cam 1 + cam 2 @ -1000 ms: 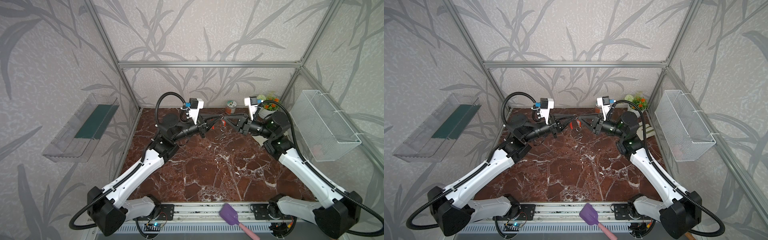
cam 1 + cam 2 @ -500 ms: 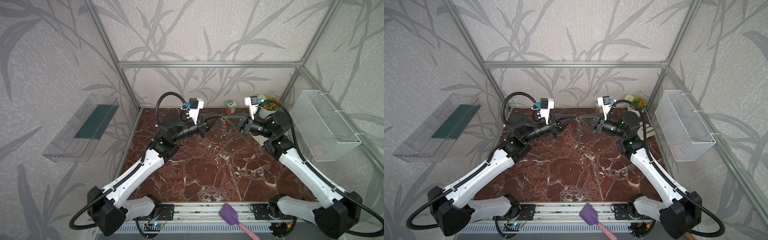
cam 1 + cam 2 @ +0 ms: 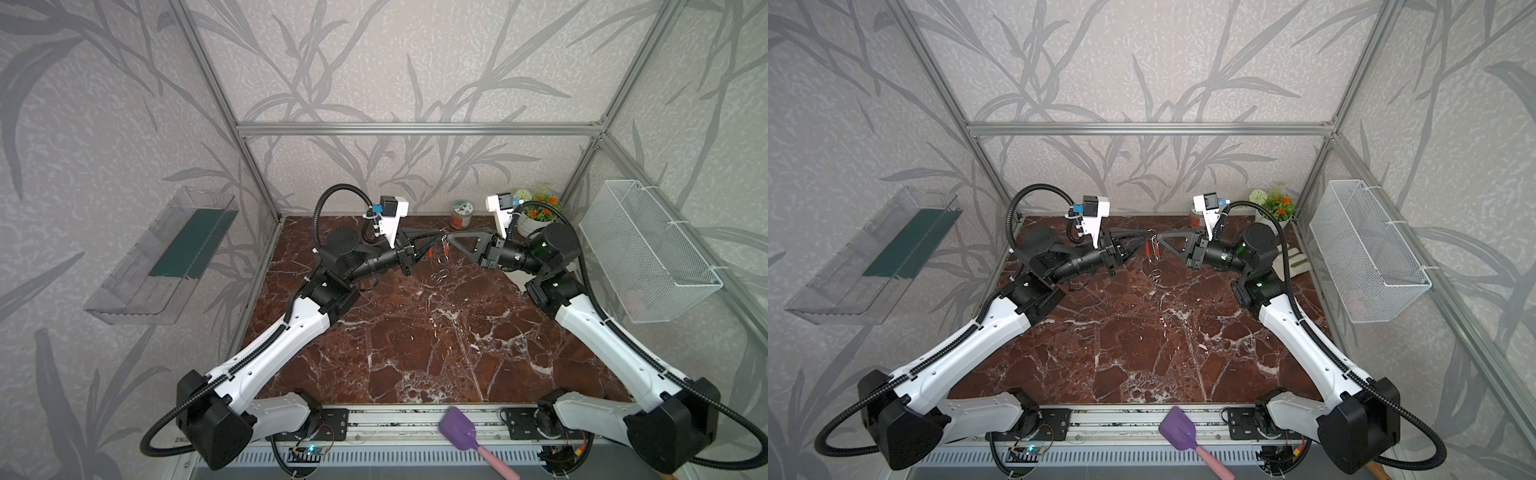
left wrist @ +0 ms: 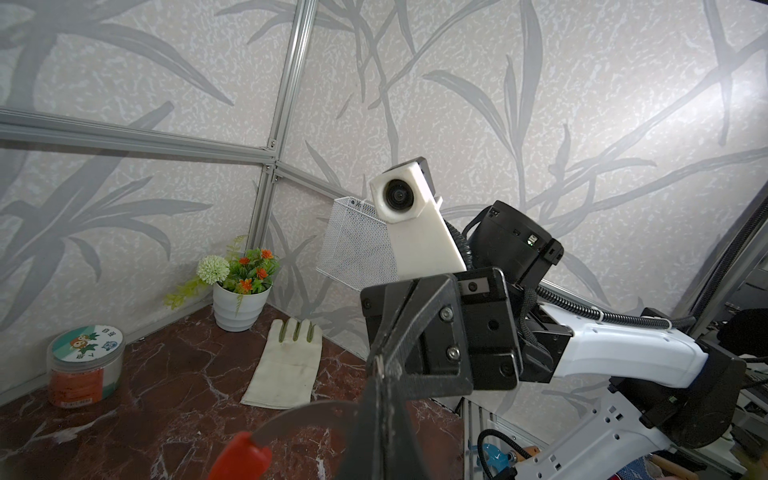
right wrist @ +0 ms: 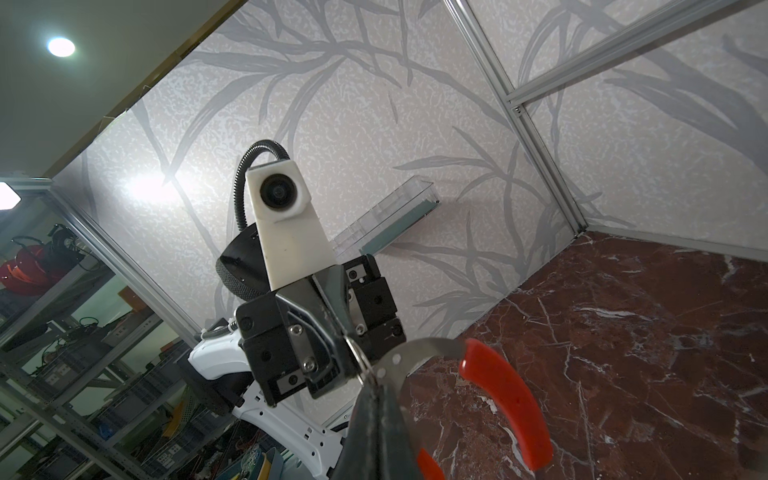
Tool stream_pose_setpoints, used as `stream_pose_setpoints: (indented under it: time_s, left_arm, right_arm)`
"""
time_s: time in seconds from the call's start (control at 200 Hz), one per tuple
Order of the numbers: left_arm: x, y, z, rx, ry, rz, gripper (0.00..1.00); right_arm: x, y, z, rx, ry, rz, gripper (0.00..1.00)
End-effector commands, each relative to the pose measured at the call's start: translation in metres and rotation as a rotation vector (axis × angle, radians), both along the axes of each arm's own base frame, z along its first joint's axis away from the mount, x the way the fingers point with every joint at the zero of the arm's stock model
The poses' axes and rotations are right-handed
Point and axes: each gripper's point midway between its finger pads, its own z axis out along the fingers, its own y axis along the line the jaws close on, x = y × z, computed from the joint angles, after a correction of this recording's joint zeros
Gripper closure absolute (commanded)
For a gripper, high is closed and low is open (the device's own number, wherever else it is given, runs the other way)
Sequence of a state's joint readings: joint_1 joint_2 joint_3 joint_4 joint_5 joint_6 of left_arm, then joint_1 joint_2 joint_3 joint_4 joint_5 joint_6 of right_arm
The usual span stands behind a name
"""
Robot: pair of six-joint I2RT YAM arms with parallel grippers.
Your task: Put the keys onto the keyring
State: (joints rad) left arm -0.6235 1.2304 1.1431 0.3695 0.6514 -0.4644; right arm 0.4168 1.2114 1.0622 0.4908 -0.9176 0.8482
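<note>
Clear acrylic forms the wall shelf (image 3: pixel 137 282) at far left, a boxy trough with a dark green strip lying in it. Red-brown marble with white veins covers the tabletop (image 3: pixel 415 332).

Towards the rear middle, the left gripper (image 3: pixel 439 239) and the right gripper (image 3: pixel 450 237) meet tip to tip above the marble, their black triangular fingers matte and ribbed. The left gripper's jaws are pressed together on a small metal ring (image 5: pixel 358 353). The right gripper's jaws are likewise clamped, pinching the keyring (image 5: pixel 399 360) at the flat, silvery end of its band, where one hole shows. From there the thin band curves into a glossy red section (image 5: pixel 507 399). The hoop hangs between the two tips, off the table.

Small red slivers dangle below the tips in both top views, too small to tell the keys from the hoop's red. A few silver split rings (image 3: pixel 439 274) hang in the air beneath.

Further right stand a squat, round plastic jar (image 4: pixel 85 365), a ribbed white flowerpot (image 4: pixel 239 307), a limp cream cloth glove (image 4: pixel 286 365) and a white wire-mesh basket (image 3: pixel 648 253).
</note>
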Motion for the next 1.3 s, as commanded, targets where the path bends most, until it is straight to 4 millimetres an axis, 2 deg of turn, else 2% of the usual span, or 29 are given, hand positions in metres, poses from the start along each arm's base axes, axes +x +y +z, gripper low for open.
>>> stream_pose_setpoints:
  time_s: [0.0,0.295,0.47,0.8,1.03,1.09,1.194,1.264,1.294]
  left_arm:
    - [-0.014,-0.002,0.024,-0.054,-0.064,-0.045,1.00]
    - [-0.009,0.004,0.025,-0.067,-0.072,0.006,1.00]
    - [-0.008,0.001,0.024,-0.068,-0.067,-0.006,1.00]
    - [-0.007,0.001,0.024,-0.076,-0.061,-0.005,1.00]
    - [-0.005,0.002,0.026,-0.088,-0.064,0.009,1.00]
    - [-0.005,0.002,0.026,-0.088,-0.062,0.006,1.00]
    - [-0.006,0.001,0.027,-0.090,-0.062,-0.004,1.00]
    - [-0.005,0.001,0.026,-0.086,-0.061,-0.001,1.00]
    - [-0.004,0.001,0.024,-0.083,-0.057,0.003,1.00]
  right_arm:
    - [-0.005,0.006,-0.010,-0.014,0.024,0.050,1.00]
    - [-0.006,0.005,-0.020,-0.011,0.055,0.051,1.00]
    - [-0.011,0.007,-0.023,-0.016,0.072,0.082,1.00]
    - [-0.009,0.010,-0.033,-0.005,0.148,0.113,0.94]
    - [-0.007,0.014,-0.040,0.009,0.201,0.137,0.95]
    - [-0.007,0.014,-0.042,0.007,0.205,0.136,0.92]
    - [-0.007,0.016,-0.045,-0.017,0.222,0.138,0.91]
    - [-0.008,0.014,-0.040,-0.016,0.191,0.132,0.81]
    - [-0.008,0.013,-0.038,-0.019,0.173,0.118,0.80]
